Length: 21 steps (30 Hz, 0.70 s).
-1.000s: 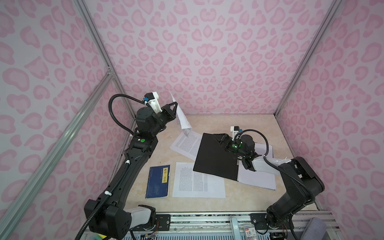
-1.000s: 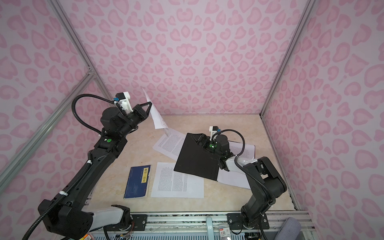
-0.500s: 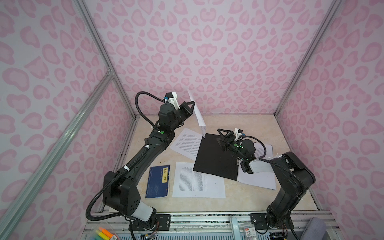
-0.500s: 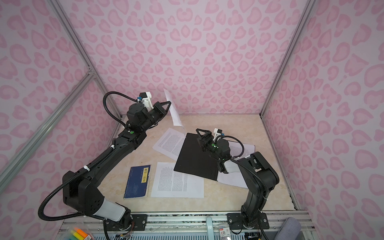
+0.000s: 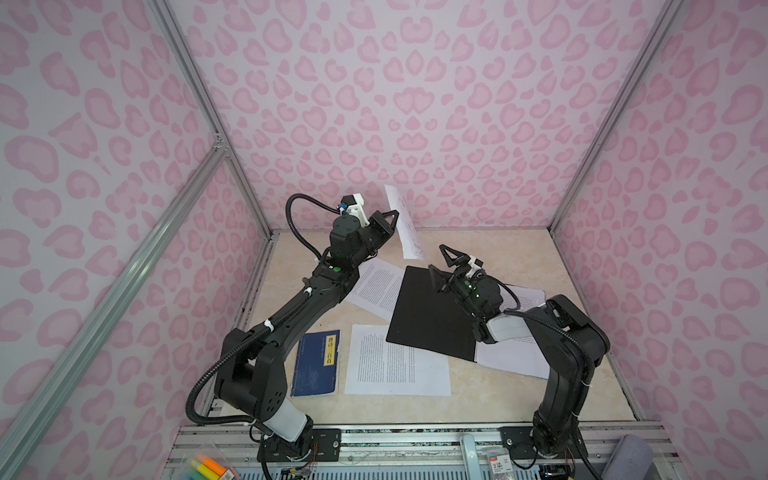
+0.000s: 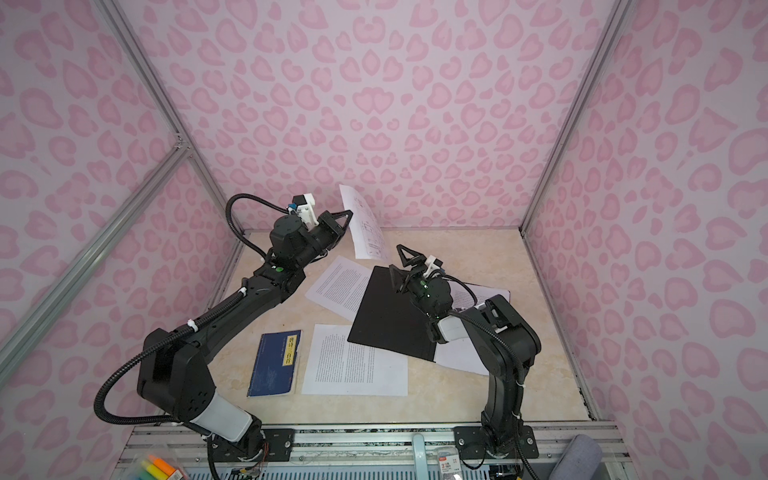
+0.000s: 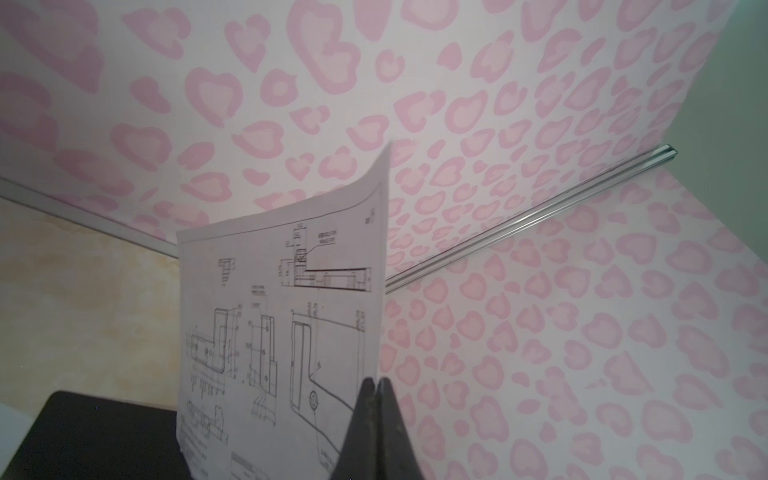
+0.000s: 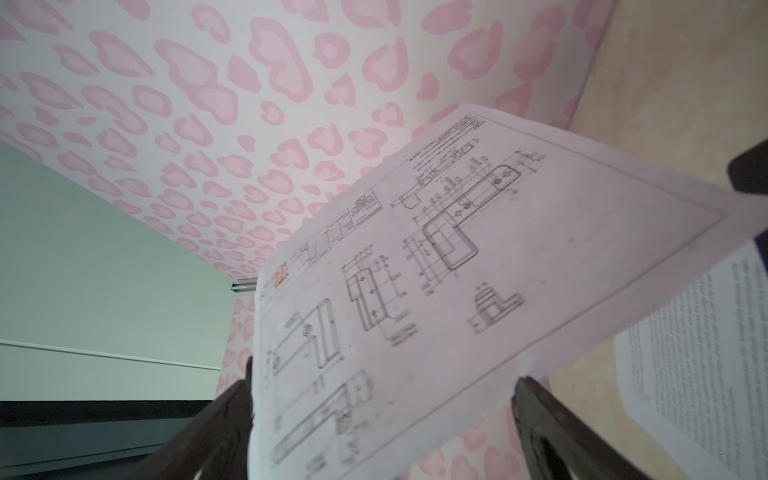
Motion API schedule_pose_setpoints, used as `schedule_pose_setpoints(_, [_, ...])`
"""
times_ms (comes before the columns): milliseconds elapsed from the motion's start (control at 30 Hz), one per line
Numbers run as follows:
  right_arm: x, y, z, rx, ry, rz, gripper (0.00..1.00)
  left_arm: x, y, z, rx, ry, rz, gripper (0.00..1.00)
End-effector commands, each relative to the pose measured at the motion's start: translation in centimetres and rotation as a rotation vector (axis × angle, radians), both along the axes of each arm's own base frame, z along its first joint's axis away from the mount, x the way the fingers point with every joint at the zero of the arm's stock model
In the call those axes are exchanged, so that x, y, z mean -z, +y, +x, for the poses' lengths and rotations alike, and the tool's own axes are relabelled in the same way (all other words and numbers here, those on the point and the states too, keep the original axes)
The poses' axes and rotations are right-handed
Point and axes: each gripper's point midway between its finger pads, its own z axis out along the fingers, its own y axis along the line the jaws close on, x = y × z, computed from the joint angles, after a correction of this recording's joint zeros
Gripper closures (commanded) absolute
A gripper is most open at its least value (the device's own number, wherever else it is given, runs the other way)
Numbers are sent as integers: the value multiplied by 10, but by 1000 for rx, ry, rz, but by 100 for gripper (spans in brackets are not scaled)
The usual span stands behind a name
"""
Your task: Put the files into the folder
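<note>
A white file with line drawings (image 5: 405, 224) (image 6: 363, 226) hangs upright in the air near the back wall. My left gripper (image 5: 395, 214) (image 7: 376, 380) is shut on its edge. The folder (image 5: 432, 311) (image 6: 390, 316) lies on the table with its black side up. Over the folder's far edge my right gripper (image 5: 438, 259) (image 8: 382, 378) stands open and tilted up. In the right wrist view the drawing sheet (image 8: 415, 270) hangs just before its spread fingers, ungripped. More printed files (image 5: 395, 361) (image 5: 376, 286) (image 5: 515, 353) lie around and partly under the folder.
A dark blue book with a yellow label (image 5: 316, 361) (image 6: 276, 361) lies left of the front sheet. Pink patterned walls close in the back and both sides. A box of markers (image 5: 208, 467) sits on the front rail.
My left arm has carried the drawing sheet to the right, from over the table's back left to above the folder's far edge. The right gripper has tilted its open fingers up off the folder.
</note>
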Motion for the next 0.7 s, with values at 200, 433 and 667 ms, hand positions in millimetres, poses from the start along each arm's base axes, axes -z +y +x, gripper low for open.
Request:
schedule_pose_setpoints(200, [-10, 6, 6, 0, -35, 138, 18, -1, 10, -8, -40, -26, -30, 97])
schedule_pose_setpoints(433, [-7, 20, 1, -34, -36, 130, 8, -1, 4, 0, -23, -19, -44, 97])
schedule_pose_setpoints(667, [-10, 33, -1, -55, -58, 119, 4, 2, -1, 6, -15, -6, -65, 96])
